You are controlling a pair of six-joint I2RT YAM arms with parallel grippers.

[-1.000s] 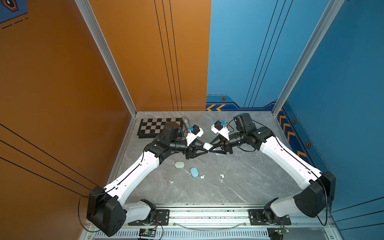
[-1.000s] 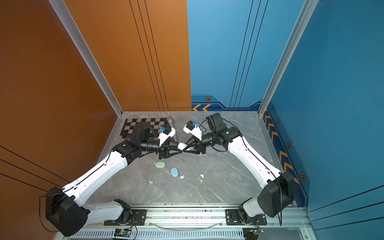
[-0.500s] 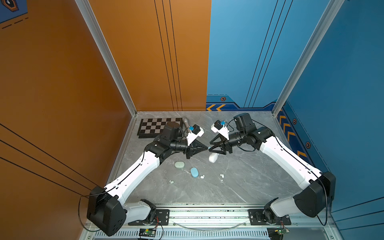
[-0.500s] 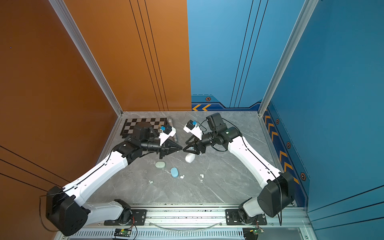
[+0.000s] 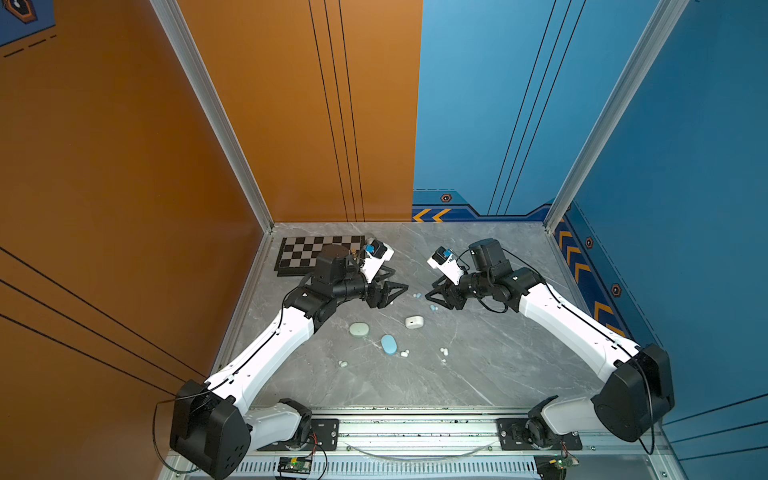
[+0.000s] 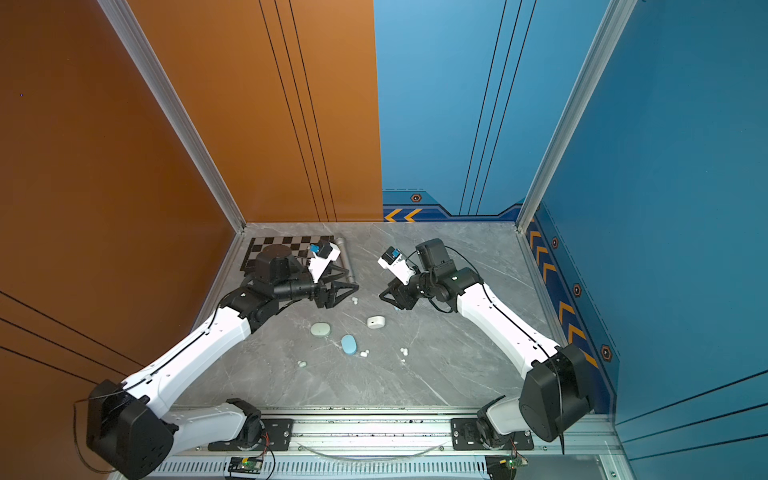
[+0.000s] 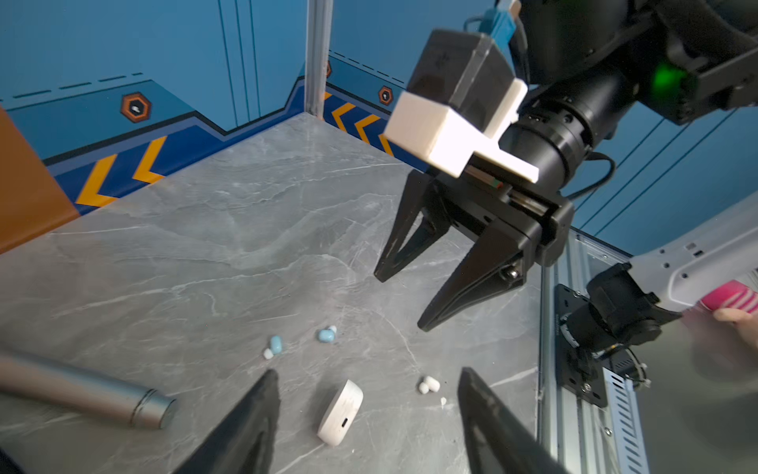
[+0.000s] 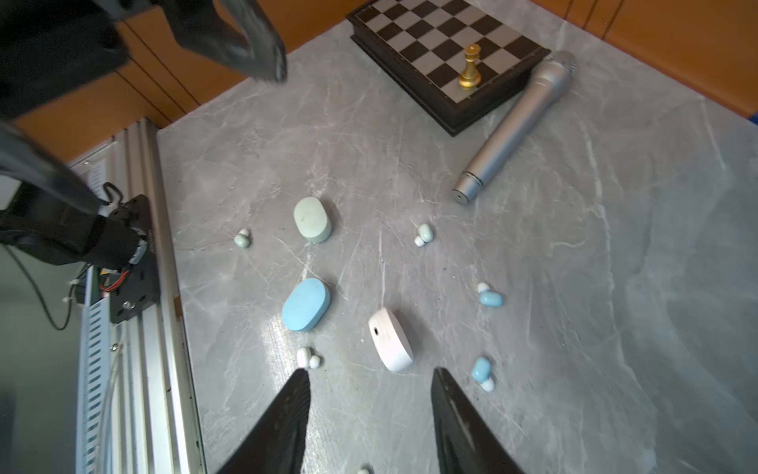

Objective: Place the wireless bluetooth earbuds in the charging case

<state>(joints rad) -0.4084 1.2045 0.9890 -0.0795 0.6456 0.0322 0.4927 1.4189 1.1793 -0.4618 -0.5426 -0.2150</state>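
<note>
We're above the marble table point(image 5: 478, 374) with both arms raised. The left gripper point(image 7: 367, 371) is spread wide and holds nothing. The right gripper point(image 8: 371, 370) stands partly open, empty as well. Between them the white charging case point(image 5: 414, 321) rests on its edge. The earbuds lie loose on the table: a pale blue earbud point(image 8: 480, 368) is just beside that case, a white earbud point(image 8: 305, 357) sits by the blue case point(image 8: 305, 303), and a mint earbud point(image 8: 424, 233) is near the mint case point(image 8: 312, 218).

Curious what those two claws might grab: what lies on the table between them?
A pale blue earbud and a second blue earbud lie on the marble table between the left gripper and right gripper, clearest in the left wrist view.
</note>
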